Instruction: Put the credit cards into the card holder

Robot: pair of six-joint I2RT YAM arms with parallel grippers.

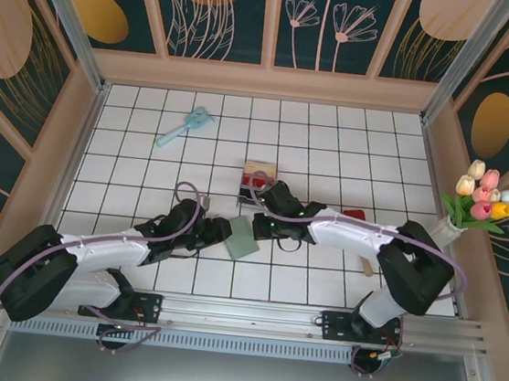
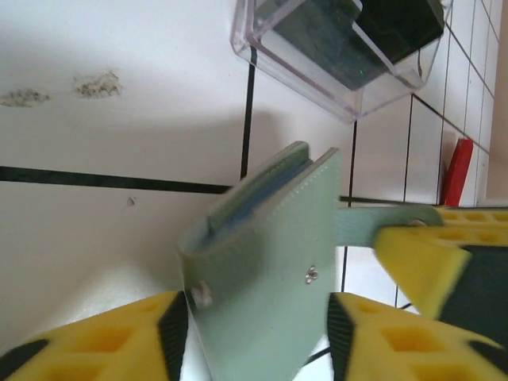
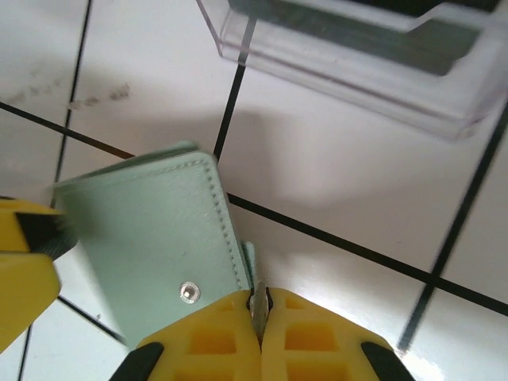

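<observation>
Card holder (image 2: 262, 254), sage green, folded nearly shut with a blue lining showing at its top edge, lies on the white tiled table (image 2: 119, 143). It sits between the fingers of the left gripper (image 2: 255, 325). Those jaws are spread wide, one yellow finger on each side of the holder and neither clamping it; the left finger is right at its edge, while a small gap shows at the other.

Right gripper (image 3: 258, 305) has its jaws pressed fully together on the holder's thin closing tab (image 3: 248, 266), pinching it at the holder's side edge. The holder's body lies just left of its fingers.

Clear plastic box (image 2: 341, 55) with dark contents stands just ahead of both grippers, apart from the holder. Red-headed tool (image 2: 456, 171) lies flat on the tiles beyond the right gripper's finger, seen from the left wrist.
</observation>
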